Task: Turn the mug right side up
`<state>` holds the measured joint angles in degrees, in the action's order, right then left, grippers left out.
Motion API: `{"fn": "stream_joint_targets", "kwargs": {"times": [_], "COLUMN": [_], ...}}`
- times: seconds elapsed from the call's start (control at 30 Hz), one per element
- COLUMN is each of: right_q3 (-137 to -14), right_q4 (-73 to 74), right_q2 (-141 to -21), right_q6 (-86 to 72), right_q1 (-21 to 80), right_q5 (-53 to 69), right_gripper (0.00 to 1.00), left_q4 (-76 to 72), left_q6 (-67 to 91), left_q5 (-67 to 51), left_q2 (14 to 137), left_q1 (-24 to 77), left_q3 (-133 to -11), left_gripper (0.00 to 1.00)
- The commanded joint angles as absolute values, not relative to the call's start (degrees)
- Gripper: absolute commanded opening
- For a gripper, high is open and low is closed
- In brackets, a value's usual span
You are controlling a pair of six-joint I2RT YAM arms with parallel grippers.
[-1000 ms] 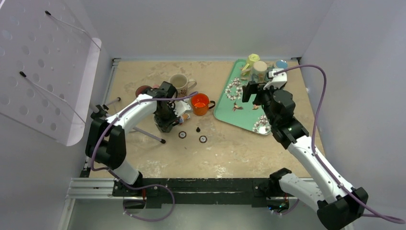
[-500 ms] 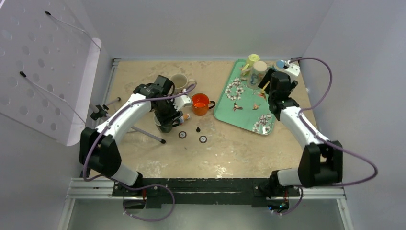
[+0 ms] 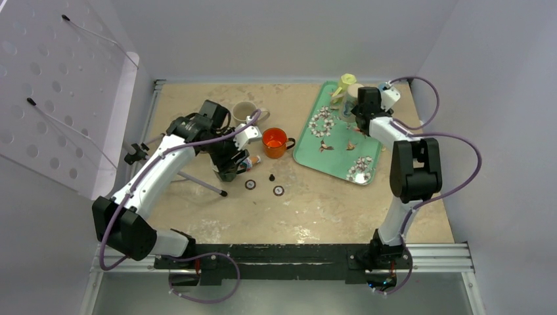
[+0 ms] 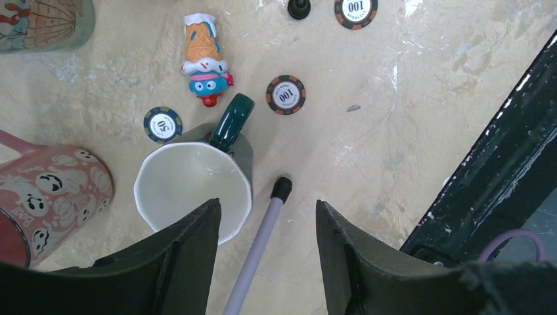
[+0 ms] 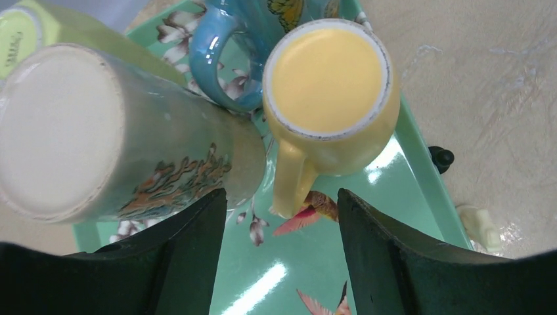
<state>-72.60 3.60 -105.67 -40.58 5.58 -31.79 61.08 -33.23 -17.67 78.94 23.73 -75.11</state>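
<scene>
Two pincers, and both stand released with nothing in them. The left gripper [image 4: 267,210] hangs over the table [image 4: 407,131] with its jaws apart. A pale rod [image 4: 257,246] with a black tip runs up through the gap. Just left of that tip stands the green mug [image 4: 190,190], mouth up, white inside, its dark handle pointing away. Its near rim is hidden under one finger, and I see no finger touching it. A pink mug [image 4: 46,197] sits close on its left. Beyond lie a blue chip [image 4: 163,125], a brown chip [image 4: 286,94] and a small ice-cream toy [image 4: 203,59].

The right gripper [image 5: 281,197] hovers over the far end of the green tray [image 5: 328,275], jaws likewise parted. The yellow mug [image 5: 326,79] stands there bottom up, right below and ahead of the gap, with its handle pointing back between the fingers. A tall mug [image 5: 98,131], also bottom up, crowds it on one side. A blue mug [image 5: 236,46] is wedged in behind the two. Whether they touch the yellow one I cannot tell.
</scene>
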Motion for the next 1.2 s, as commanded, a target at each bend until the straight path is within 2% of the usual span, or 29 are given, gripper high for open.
{"fn": "stream_joint_targets", "kwargs": {"times": [0.0, 0.2, 0.37, 0.5, 0.6, 0.73, 0.97, 1.17], "right_q3": [-75.09, -80.53, -82.82, -86.57, -84.51, -80.87, -70.88, -58.37], "right_q4": [6.89, 13.49, 16.63, 18.85, 16.26, 11.99, 3.33, -5.43], "right_q2": [-106.62, -111.0, -114.78, -117.27, -115.93, -112.57, -99.18, -84.35], "right_q6": [-45.6, -48.67, -50.78, -49.1, -47.94, -44.74, -33.1, -27.3], "right_q1": [4.67, 3.58, 1.94, 1.58, 1.58, 1.58, 2.34, 3.27], "right_q5": [-34.25, -34.31, -30.93, -29.4, -28.6, -27.47, -23.4, -11.88], "right_gripper": [0.65, 0.64, 0.54, 0.38, 0.12, 0.0, 0.0, 0.0], "left_q4": [61.97, 62.12, 62.65, 62.75, 62.99, 63.15, 62.47, 53.88], "left_q6": [-34.47, -34.83, -34.98, -35.07, -35.11, -35.07, -33.48, -25.51], "left_q5": [-21.2, -22.05, -24.6, -25.04, -25.26, -25.49, -28.27, -30.93], "left_q2": [76.81, 75.83, 74.52, 73.84, 73.39, 72.8, 72.14, 72.5], "left_q1": [23.38, 23.38, 23.38, 23.38, 23.33, 23.38, 23.38, 23.38], "left_q3": [-74.8, -74.98, -74.88, -74.88, -74.82, -74.71, -75.03, -73.98], "left_gripper": [0.59, 0.6, 0.59, 0.6, 0.6, 0.6, 0.6, 0.62]}}
